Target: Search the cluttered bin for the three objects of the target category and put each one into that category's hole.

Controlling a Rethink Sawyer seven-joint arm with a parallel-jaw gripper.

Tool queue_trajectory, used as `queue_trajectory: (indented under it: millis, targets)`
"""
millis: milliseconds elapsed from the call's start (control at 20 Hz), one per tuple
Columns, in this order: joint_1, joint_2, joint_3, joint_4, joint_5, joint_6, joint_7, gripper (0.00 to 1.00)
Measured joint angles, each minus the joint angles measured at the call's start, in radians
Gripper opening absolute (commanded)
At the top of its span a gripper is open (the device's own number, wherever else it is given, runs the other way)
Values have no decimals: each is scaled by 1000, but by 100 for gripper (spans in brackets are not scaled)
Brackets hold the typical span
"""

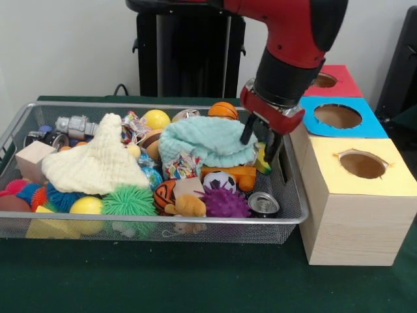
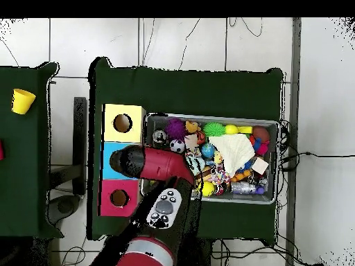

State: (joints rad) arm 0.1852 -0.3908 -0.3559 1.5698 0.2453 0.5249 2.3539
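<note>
Wire-mesh bin [image 1: 19, 124] crammed with toys, cloths, a can [image 1: 263, 204]; gripper [image 1: 260, 140] spread wide, empty, over bin's box-side end.

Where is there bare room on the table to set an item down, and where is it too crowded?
Free: the green tablecloth in front of the wire bin, and the strip before the yellow-topped box. Crowded: the bin is packed edge to edge with toys and cloths; its right end, by the small can, has the gripper hanging over it, fingers apart.
</note>
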Motion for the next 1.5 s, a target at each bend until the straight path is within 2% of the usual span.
queue_trajectory:
  millis: [200,400,850,1200,1500]
  targets:
    - [22,0,-8,-2,17,12,23,100]
    - [8,2,-8,-4,16,12,26,100]
    - [-94,-4,-10,-34,-11,12,26,100]
    - [-196,-41,-10,-127,-95,12,26,100]
    - [-244,-72,0,-147,-132,13,26,100]
